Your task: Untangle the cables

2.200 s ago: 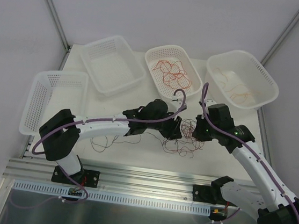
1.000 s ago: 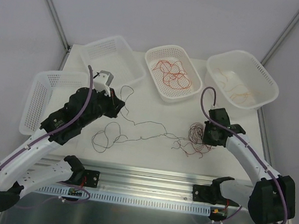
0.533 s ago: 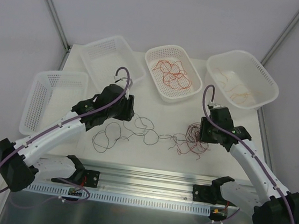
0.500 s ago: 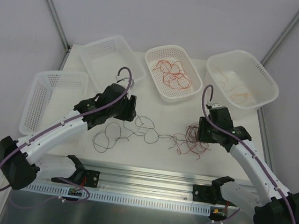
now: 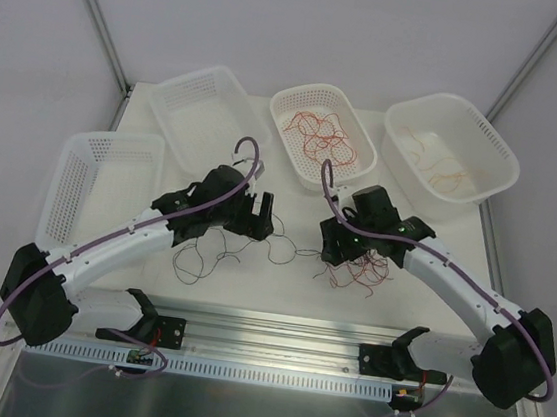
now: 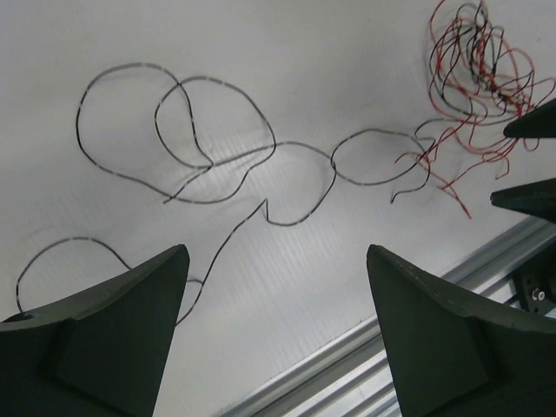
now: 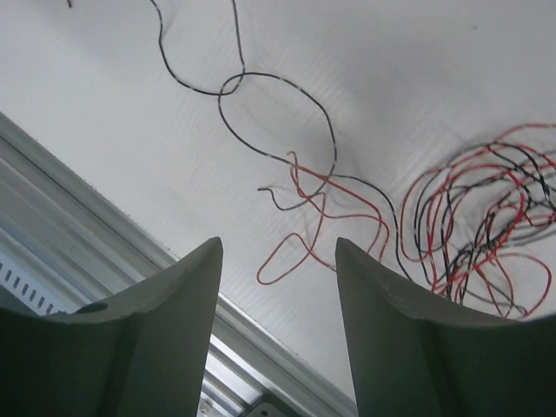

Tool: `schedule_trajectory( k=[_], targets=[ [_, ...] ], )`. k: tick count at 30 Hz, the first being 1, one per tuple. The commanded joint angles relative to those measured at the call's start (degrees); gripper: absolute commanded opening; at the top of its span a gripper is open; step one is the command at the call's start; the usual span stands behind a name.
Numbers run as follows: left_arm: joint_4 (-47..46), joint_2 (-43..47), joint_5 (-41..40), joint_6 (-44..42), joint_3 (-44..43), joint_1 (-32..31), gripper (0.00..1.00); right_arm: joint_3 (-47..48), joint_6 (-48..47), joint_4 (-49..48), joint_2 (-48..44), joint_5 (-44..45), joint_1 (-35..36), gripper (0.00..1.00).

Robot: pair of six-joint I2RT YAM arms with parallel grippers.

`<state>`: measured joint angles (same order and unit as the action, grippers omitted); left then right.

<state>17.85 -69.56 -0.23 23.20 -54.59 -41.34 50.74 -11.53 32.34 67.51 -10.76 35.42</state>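
Note:
The cables lie on the white table between my two arms. A red-and-black tangle (image 5: 357,268) (image 6: 476,78) (image 7: 486,228) sits centre right. From it a single black wire (image 5: 279,250) (image 6: 208,148) (image 7: 278,113) runs left in slack loops (image 5: 201,256). Above that wire hangs my left gripper (image 5: 257,216) (image 6: 276,254), open, with only bare table between its fingers. At the tangle's left edge my right gripper (image 5: 333,243) (image 7: 278,248) is open too and holds nothing. A loose red loop (image 7: 320,228) lies just ahead of its fingertips.
Four white baskets stand along the back and left: a left one (image 5: 78,186), a second (image 5: 199,129), a middle one (image 5: 358,149) with red wires, and a right one (image 5: 501,158) with orange wires. An aluminium rail (image 5: 275,329) (image 7: 104,217) borders the near edge.
Both grippers have opened. The left arm swung right towards the centre, and the black wire it had stretched now lies slack. The right arm moved left over the tangle.

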Motion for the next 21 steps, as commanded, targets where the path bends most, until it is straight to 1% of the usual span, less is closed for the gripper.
schedule_trajectory(
  k=[1,2,7,11,12,15,19,21],
  targets=[
    [-1.7,5.2,0.5,3.9,5.0,-0.5,0.84,3.8,-7.1,-4.4,3.3,-7.2,1.6,0.59],
    [-1.7,6.3,-1.4,4.7,7.2,-0.5,0.84,4.7,-7.9,-4.6,5.5,-7.4,2.5,0.59],
    [-1.7,12.1,-4.2,10.8,12.5,-0.5,0.84,6.7,-11.6,-5.9,11.8,-9.7,3.9,0.61],
    [-1.7,15.5,-5.8,15.0,16.8,-0.5,0.84,9.8,-14.8,-4.9,16.9,-7.0,6.7,0.61],
    [-1.8,15.9,-6.0,15.8,17.4,-0.6,0.84,10.3,-15.2,-4.8,19.2,-5.3,6.9,0.61],
    [-1.7,16.6,-6.2,18.2,19.1,-0.5,0.83,12.4,-16.6,-3.3,22.5,-4.4,7.6,0.60],
    [-1.8,16.2,-5.2,19.6,19.5,-0.5,0.83,12.8,-16.9,-3.6,25.5,-3.7,8.7,0.54],
    [-1.7,15.2,-4.6,19.7,19.3,-0.5,0.83,12.7,-16.9,-3.7,25.8,-4.2,8.8,0.49]
  ],
)
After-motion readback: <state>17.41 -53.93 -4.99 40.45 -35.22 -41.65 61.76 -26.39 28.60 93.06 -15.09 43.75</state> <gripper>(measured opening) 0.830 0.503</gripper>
